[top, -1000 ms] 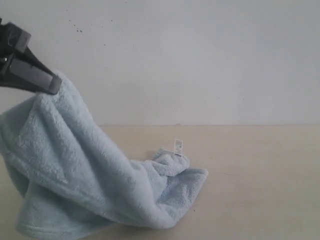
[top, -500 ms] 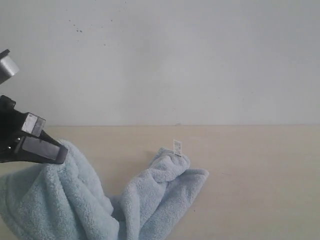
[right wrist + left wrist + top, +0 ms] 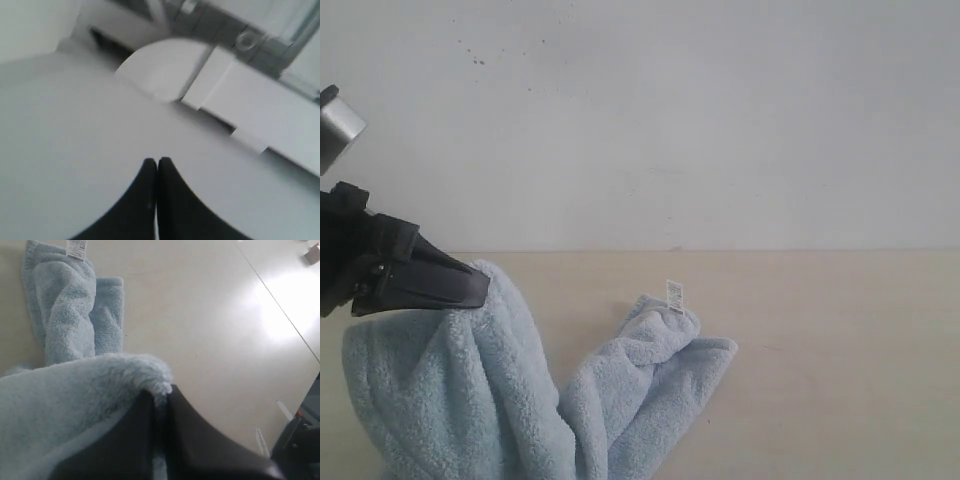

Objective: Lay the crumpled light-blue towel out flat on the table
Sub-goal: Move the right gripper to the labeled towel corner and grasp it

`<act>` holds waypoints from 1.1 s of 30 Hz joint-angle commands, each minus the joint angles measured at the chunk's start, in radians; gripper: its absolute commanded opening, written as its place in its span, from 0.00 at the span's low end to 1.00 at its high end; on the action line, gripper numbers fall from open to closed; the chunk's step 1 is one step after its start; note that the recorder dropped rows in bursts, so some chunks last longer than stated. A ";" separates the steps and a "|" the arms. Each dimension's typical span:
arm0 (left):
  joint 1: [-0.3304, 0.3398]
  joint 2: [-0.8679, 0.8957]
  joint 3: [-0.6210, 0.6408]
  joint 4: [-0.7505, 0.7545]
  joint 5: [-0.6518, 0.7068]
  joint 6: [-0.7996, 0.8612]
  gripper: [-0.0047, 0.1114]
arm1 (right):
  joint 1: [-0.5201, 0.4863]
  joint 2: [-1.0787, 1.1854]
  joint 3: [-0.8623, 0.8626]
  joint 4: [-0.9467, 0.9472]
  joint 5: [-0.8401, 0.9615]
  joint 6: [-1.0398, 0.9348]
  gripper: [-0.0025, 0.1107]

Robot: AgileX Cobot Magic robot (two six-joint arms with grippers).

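Note:
The light-blue towel [image 3: 460, 400] lies bunched on the beige table [image 3: 820, 350]. One end is lifted at the left, and a folded lobe with the white tag [image 3: 674, 292] rests toward the middle. My left gripper [image 3: 480, 290] is shut on the towel's raised edge, well above the table. Up close, fluffy cloth [image 3: 100, 385] is pinched between the dark fingers of the left gripper [image 3: 161, 390], and the tag [image 3: 76, 247] shows farther off. My right gripper [image 3: 157, 161] is shut on nothing, pointing up toward a pale surface, and is out of the exterior view.
A plain white wall [image 3: 720, 120] stands behind the table. Bare table surface stretches to the right of the towel. White and grey frame parts [image 3: 240, 95] show beyond the right gripper.
The left gripper dropped from high at the left down toward the table with the towel's edge, then shifted a little to the right. The towel's hanging drape collapsed into a lower mound.

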 commanded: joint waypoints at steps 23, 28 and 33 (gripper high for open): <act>-0.004 -0.008 0.079 -0.006 -0.120 0.144 0.07 | 0.443 1.169 -0.123 0.838 1.601 -0.221 0.02; -0.004 -0.008 0.079 0.003 -0.122 0.144 0.07 | 0.543 1.230 -0.123 0.481 1.272 -0.167 0.02; -0.004 -0.008 0.079 0.001 -0.171 0.144 0.07 | 0.540 1.241 -0.125 0.483 0.950 0.016 0.02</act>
